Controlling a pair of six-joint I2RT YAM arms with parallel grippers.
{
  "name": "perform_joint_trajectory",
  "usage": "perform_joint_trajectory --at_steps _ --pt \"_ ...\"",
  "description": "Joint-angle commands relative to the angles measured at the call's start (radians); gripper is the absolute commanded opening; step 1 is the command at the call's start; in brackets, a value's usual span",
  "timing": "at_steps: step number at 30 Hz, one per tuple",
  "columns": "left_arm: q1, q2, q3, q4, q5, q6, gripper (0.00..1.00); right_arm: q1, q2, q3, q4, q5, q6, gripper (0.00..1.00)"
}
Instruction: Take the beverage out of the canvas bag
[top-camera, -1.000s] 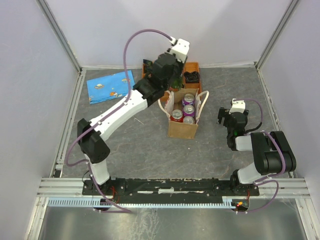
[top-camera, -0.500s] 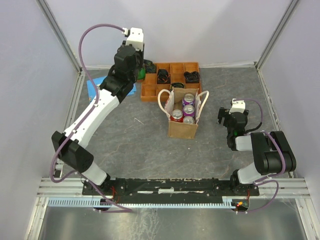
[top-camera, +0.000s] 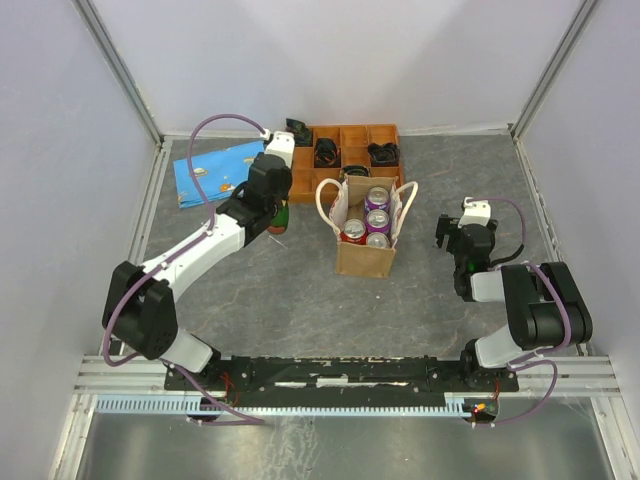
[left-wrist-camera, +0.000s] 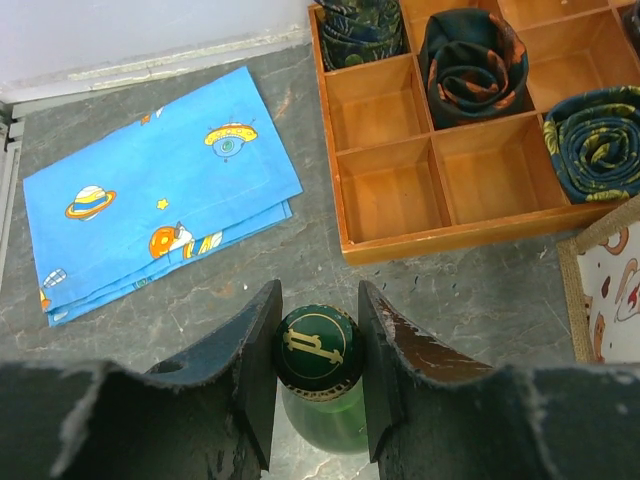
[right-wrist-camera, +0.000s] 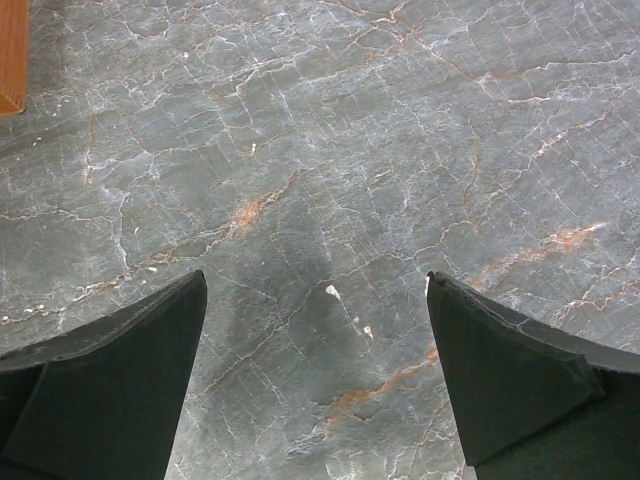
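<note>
Here, grey veined table (top-camera: 300, 290), canvas bag (top-camera: 364, 257), pale walls (top-camera: 330, 60)

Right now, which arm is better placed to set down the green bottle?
Left. The left fingers grip the green bottle by its cap, beside the canvas bag. The right fingers hang open over the table, on the bag's far side, holding nothing.
</note>
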Motion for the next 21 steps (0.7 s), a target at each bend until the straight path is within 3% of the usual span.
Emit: perform_joint_trajectory --at_steps 1,10,21 --pt "0.005 -0.092 -0.003 0.287 -0.044 -0.036 0.03 -0.003 -0.012 0.029 0.029 -0.011 0.003 0.99" --pt "0.031 -0.102 -0.106 0.384 -0.055 -0.07 0.03 -0.004 -0.013 0.029 0.029 -0.01 0.004 0.99" --pt "0.043 -0.119 -0.292 0.662 -0.075 -0.066 0.03 -0.004 -0.013 0.029 0.029 -0.01 0.004 0.99"
